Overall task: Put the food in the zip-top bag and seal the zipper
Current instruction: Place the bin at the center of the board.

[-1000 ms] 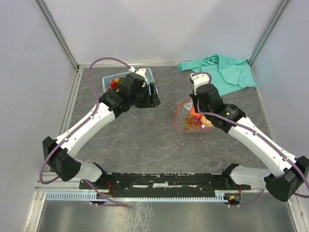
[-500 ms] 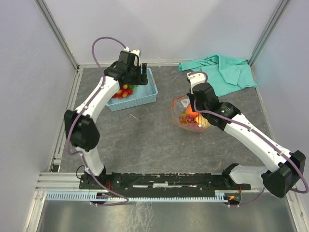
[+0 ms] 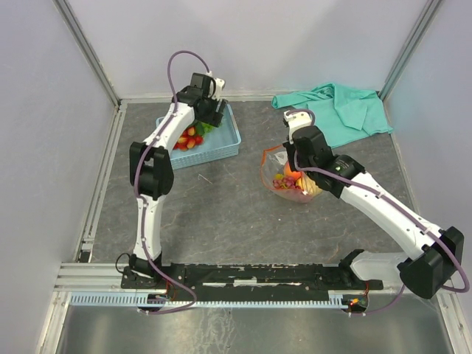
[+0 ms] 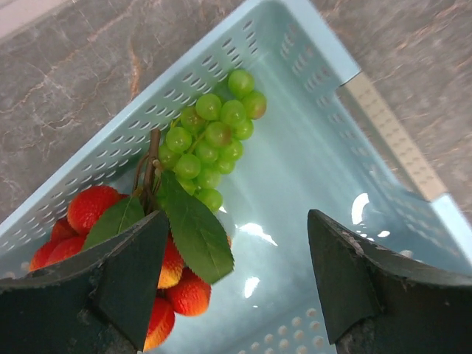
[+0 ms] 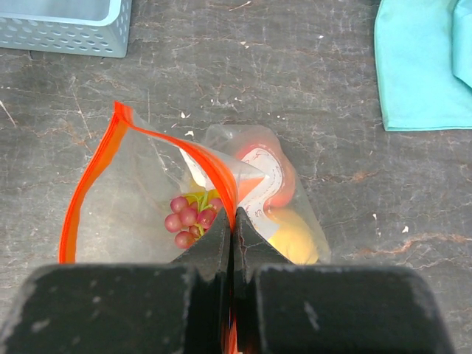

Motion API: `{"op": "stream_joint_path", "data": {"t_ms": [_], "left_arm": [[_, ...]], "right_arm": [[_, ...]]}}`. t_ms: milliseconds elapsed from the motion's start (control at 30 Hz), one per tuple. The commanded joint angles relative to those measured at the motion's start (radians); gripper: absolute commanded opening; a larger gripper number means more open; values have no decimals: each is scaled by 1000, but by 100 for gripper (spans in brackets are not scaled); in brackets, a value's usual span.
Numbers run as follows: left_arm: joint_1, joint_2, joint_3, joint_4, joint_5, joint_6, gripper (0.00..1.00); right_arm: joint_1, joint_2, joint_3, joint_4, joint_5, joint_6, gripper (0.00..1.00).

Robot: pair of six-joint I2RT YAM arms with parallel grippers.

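The light blue basket (image 3: 230, 141) holds a red strawberry bunch (image 4: 92, 210) with green leaves and green grapes (image 4: 210, 136). My left gripper (image 4: 236, 284) is open well above the basket floor (image 4: 310, 184), with the strawberries by its left finger. It shows at the basket's far side in the top view (image 3: 210, 114). My right gripper (image 5: 233, 221) is shut on the red-orange zipper (image 5: 88, 199) of the clear zip-top bag (image 3: 287, 183) and holds its mouth open. Inside the bag are purple grapes (image 5: 188, 217), a yellow fruit (image 5: 295, 236) and an orange-pink peach (image 5: 284, 188).
A teal cloth (image 3: 339, 107) lies crumpled at the back right, close behind the bag, and shows in the right wrist view (image 5: 420, 66). The basket's corner (image 5: 66, 33) is at that view's top left. Grey walls and metal rails bound the table.
My left arm has swung from the table's middle back over the basket and lowered its open gripper towards it. My right gripper keeps hold of the bag, which shifted slightly left.
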Motion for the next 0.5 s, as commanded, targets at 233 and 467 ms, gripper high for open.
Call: {"op": "stream_joint_path", "data": {"t_ms": [233, 467], "left_arm": [[17, 178, 85, 113, -52, 164, 84], [20, 272, 122, 183, -86, 172, 86]], "right_arm": [[-8, 16, 48, -31, -39, 70, 1], [-8, 3, 50, -77, -43, 102, 1]]}}
